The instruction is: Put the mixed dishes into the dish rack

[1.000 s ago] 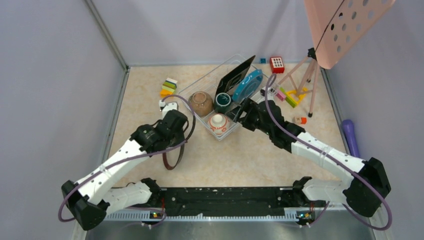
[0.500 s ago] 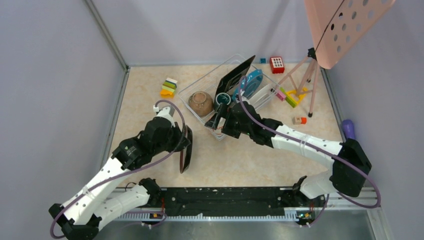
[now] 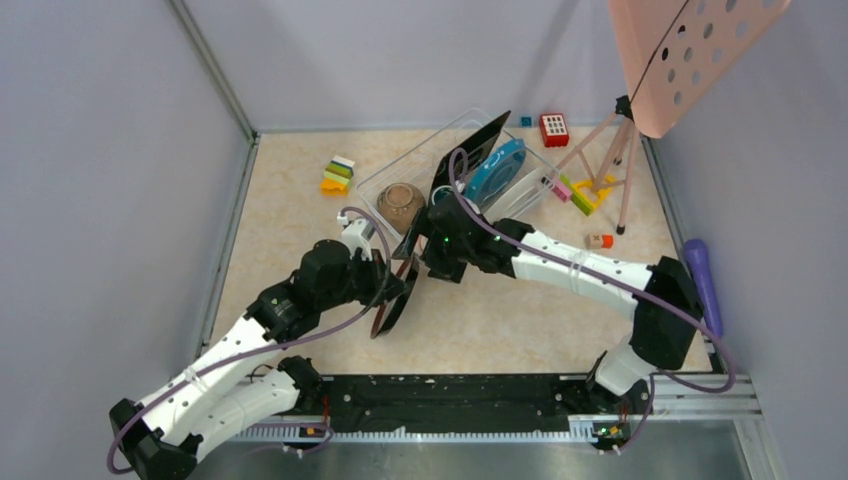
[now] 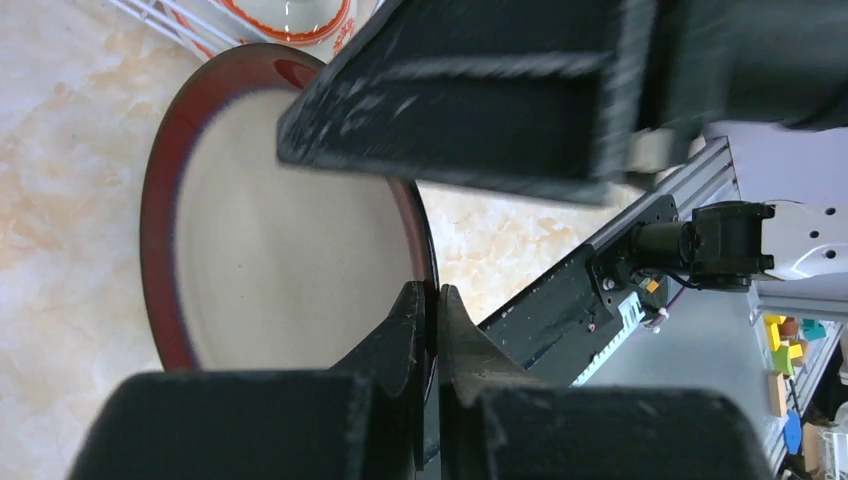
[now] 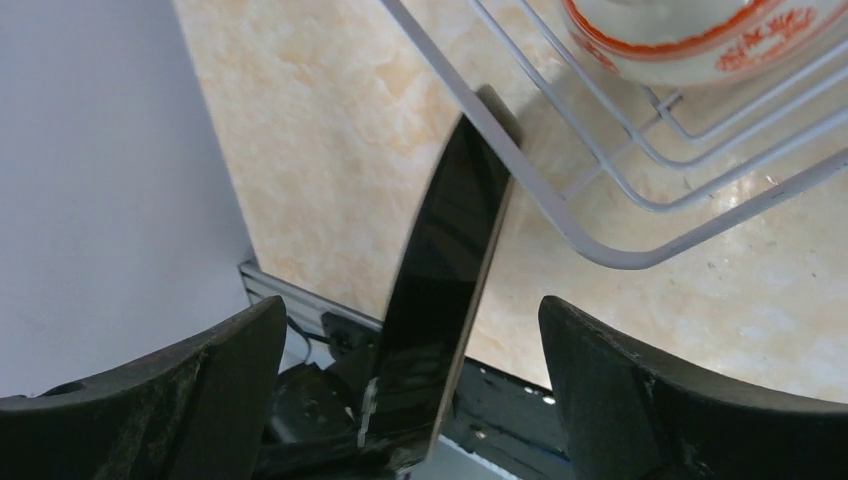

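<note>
Nearest to us, the left gripper (image 4: pixel 428 305) is clamped thin on the rim of the dark red-rimmed round plate (image 4: pixel 280 230) and holds it on edge above the table (image 3: pixel 290 220), just off the near corner of the dish rack (image 5: pixel 520 166), at about 7 o'clock from the rack's middle. A second ago this plate hung farther out at 8 o'clock, well clear of the wire; it has been carried in toward the rack. The bigger change is in the right gripper (image 5: pixel 412 305). It was over the rack's near end a second ago, and it has now come out to meet the plate. Its fingers are spread wide, one on each side of the plate's dark edge, and touch nothing. We judge that a hand-over or a two-handed steadying is about to begin, and the plate is not yet loaded. Just beyond, at 12 o'clock from the plate, the small orange-and-white patterned bowl (image 5: pixel 700 35) sits inside the rack's near corner. Farther in, the brown bowl (image 3: pixel 400 203) lies at the rack's 9 o'clock side. The black square plate (image 3: pixel 470 150) and the blue white-dotted plate (image 3: pixel 497 168) stand on edge toward 1 o'clock. None of these three has moved. Farthest off, the toy blocks (image 3: pixel 337 175) lie at 10 o'clock and the red keypad toy (image 3: pixel 553 129) at 1 o'clock, both outside the rack.
</note>
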Available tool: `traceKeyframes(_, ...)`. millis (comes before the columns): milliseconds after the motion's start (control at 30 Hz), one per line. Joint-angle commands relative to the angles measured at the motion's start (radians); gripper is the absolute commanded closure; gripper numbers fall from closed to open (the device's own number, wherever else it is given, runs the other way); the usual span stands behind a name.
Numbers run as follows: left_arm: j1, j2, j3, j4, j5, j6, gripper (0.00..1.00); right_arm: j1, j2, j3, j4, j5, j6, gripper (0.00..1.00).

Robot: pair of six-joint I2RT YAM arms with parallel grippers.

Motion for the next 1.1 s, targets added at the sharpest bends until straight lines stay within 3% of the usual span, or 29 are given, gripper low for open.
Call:
traceKeyframes(0, 0.004, -0.012, 0.02, 0.121, 0.029, 0.042, 1.0, 0.018, 0.047, 0.02, -0.068, -0.088, 0.037, 0.06)
traceKeyframes(100, 0.004, -0.022, 0.026, 0.1, 0.013, 0.061, 1.0, 0.018, 0.05, 0.01, -0.074, -0.084, 0.038, 0.09)
traceKeyframes(167, 0.004, -0.024, 0.026, 0.098, 0.013, 0.072, 1.0, 0.018, 0.057, 0.0, -0.052, -0.094, 0.044, 0.19)
traceKeyframes(267, 0.003, -0.027, 0.016, 0.111, 0.029, 0.093, 1.0, 0.017, 0.078, 0.004, -0.02, -0.135, 0.046, 0.46)
traceKeyframes(367, 0.004, -0.034, 0.007, 0.115, 0.04, 0.125, 1.0, 0.018, 0.086, 0.013, -0.009, -0.14, 0.05, 0.8)
traceKeyframes(467, 0.003, -0.029, 0.018, 0.083, 0.03, 0.158, 1.0, 0.018, 0.081, 0.006, 0.004, -0.145, 0.074, 1.0)
traceKeyframes(567, 0.004, -0.016, 0.043, 0.028, 0.021, 0.186, 1.0, 0.017, 0.08, 0.005, 0.009, -0.156, 0.092, 1.0)
traceKeyframes(633, 0.003, -0.005, 0.066, -0.027, 0.015, 0.215, 0.92, 0.017, 0.081, 0.005, 0.011, -0.164, 0.103, 1.0)
traceKeyframes(767, 0.002, 0.017, 0.11, -0.1, 0.101, 0.279, 0.47, 0.017, 0.081, 0.011, 0.016, -0.186, 0.119, 1.0)
traceKeyframes(833, -0.002, 0.021, 0.11, -0.117, 0.075, 0.284, 0.22, 0.017, 0.083, 0.014, 0.018, -0.198, 0.124, 1.0)
traceKeyframes(1067, -0.074, 0.061, 0.108, -0.147, 0.03, 0.313, 0.19, 0.016, 0.088, 0.008, 0.036, -0.225, 0.166, 1.0)
